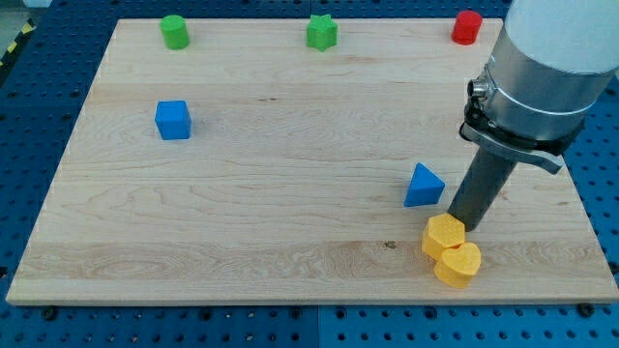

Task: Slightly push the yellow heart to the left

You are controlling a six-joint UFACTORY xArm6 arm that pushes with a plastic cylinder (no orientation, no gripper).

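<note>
On the pale wooden board (290, 193), laid over a blue pegboard table (39, 116), the yellow heart (458, 263) sits near the view's bottom-right edge, touching a yellow hexagonal block (444, 235). My tip (457, 224), a bare rod holding nothing, rests just above them beside the blue triangle (423, 186), with open wood stretching left.

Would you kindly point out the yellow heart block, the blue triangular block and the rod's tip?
yellow heart block (457, 264), camera view, on its top face.
blue triangular block (423, 184), camera view, on its top face.
my tip (456, 222), camera view, at the rod's lower end.
</note>
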